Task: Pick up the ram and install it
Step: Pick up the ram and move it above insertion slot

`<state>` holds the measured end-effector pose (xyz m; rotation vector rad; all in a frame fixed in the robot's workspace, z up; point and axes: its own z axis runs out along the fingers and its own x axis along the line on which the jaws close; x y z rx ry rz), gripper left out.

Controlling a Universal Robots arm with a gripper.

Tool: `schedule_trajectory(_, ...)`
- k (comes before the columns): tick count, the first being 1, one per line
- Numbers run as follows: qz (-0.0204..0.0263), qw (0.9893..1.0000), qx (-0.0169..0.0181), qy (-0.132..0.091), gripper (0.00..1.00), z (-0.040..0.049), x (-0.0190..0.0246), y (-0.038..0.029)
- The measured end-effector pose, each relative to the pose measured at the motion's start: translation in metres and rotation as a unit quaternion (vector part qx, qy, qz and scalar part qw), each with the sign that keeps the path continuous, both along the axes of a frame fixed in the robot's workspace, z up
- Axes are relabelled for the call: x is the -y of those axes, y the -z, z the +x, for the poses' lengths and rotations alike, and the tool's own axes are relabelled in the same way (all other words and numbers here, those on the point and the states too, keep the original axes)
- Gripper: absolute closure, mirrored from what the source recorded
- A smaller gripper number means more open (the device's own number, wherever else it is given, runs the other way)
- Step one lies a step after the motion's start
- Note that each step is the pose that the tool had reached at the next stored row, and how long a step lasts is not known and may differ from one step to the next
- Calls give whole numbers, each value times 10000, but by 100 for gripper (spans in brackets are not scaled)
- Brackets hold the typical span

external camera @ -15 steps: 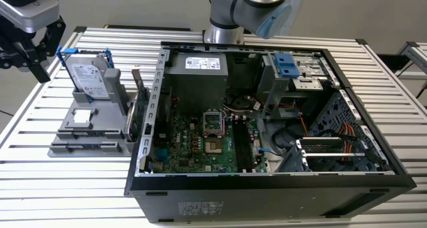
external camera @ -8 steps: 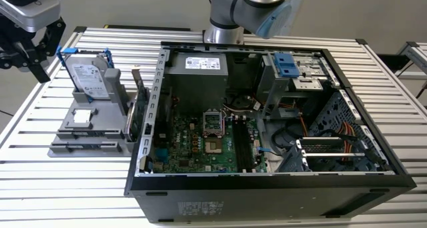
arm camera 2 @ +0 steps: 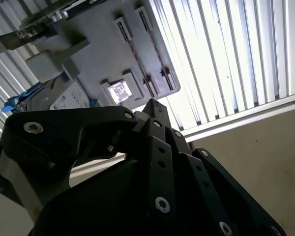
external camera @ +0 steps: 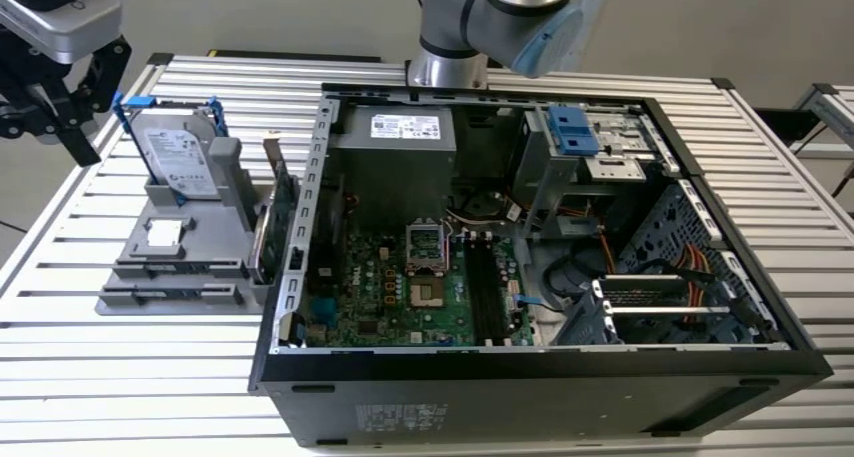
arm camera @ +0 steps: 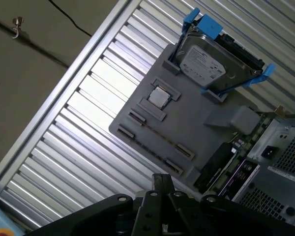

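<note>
— From where is the exterior view taken?
— From high up, off one side of the open computer case (external camera: 534,397), looking down into it. The slatted table (external camera: 120,397) is taken in widely, with the grey parts tray (external camera: 160,299) at the exterior view's left.
— And the wrist views?
— Both are aimed down past the gripper (arm camera: 160,189), from much nearer. The tray and the hard drive (arm camera: 211,66) on it are shared by all three views.

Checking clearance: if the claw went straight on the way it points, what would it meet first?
The claw would probably meet the grey holder tray first, near its long slots; depth is unclear.
</note>
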<state>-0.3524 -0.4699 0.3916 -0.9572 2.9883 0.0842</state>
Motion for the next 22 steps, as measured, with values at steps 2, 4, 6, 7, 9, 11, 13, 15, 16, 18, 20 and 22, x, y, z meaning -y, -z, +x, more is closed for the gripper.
schedule_trajectory(2, 0, 10000, 0, -12, 100, 0, 0, 1)
schedule_trajectory(4, 0, 10000, 0, -25, 100, 0, 0, 0)
schedule_trajectory(6, 0, 10000, 0, -35, 100, 0, 0, 0)
schedule_trajectory(7, 0, 10000, 0, -37, 100, 0, 0, 0)
schedule_trajectory(9, 0, 10000, 0, -57, 100, 0, 0, 0)
schedule_trajectory(11, 0, 10000, 0, -59, 100, 0, 0, 0)
schedule_trajectory(13, 0, 10000, 0, -61, 100, 0, 0, 0)
schedule_trajectory(15, 0, 10000, 0, -62, 100, 0, 0, 0)
schedule_trajectory(16, 0, 10000, 0, -64, 100, 0, 0, 0)
schedule_trajectory(18, 0, 10000, 0, -72, 100, 0, 0, 1)
schedule_trajectory(20, 0, 10000, 0, -92, 100, 0, 0, 1)
schedule_trajectory(22, 0, 9999, 0, -122, 100, 0, 0, 1)
